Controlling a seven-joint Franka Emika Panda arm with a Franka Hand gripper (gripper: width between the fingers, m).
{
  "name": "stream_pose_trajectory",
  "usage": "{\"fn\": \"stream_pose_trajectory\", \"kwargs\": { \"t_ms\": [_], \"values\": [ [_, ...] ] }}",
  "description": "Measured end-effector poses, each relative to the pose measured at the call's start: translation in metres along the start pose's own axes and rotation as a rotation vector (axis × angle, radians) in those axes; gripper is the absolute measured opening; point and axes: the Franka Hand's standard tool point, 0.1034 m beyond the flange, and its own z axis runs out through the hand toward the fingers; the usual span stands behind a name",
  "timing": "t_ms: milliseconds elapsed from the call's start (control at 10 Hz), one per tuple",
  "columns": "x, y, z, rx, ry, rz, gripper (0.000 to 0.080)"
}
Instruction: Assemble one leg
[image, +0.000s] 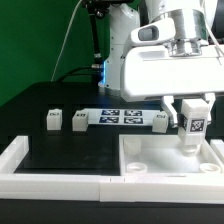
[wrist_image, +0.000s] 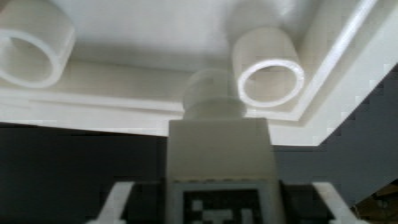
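My gripper (image: 193, 122) is shut on one white leg (image: 194, 133), whose black-and-white marker faces the camera. It holds the leg upright over the far right part of the large white panel (image: 150, 162). In the wrist view the leg (wrist_image: 221, 140) runs out from between the fingers (wrist_image: 121, 203). Its rounded tip lies right beside a round corner socket (wrist_image: 270, 78) of the panel (wrist_image: 151, 35). A second socket (wrist_image: 36, 55) shows to the side. I cannot tell whether the tip touches the panel.
Two loose legs (image: 52, 120) (image: 79, 122) stand on the black table at the exterior view's left, and a third (image: 160, 120) stands beside the marker board (image: 118, 117). A white raised border (image: 25, 160) runs along the front left. The robot's white body rises behind.
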Motion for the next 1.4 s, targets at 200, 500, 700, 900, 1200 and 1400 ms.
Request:
{"fn": "stream_pose_trajectory", "kwargs": {
  "t_ms": [200, 500, 700, 900, 1200, 1400],
  "values": [
    [0.0, -0.015, 0.007, 0.011, 0.018, -0.007, 0.029],
    [0.01, -0.03, 0.016, 0.027, 0.041, -0.012, 0.029],
    [0.002, -0.029, 0.022, 0.024, 0.035, -0.013, 0.029],
    [-0.001, -0.029, 0.022, 0.024, 0.034, -0.013, 0.029],
    [-0.004, -0.028, 0.024, 0.024, 0.028, -0.014, 0.029],
    [-0.009, -0.03, 0.028, 0.024, 0.028, -0.013, 0.029]
  ]
}}
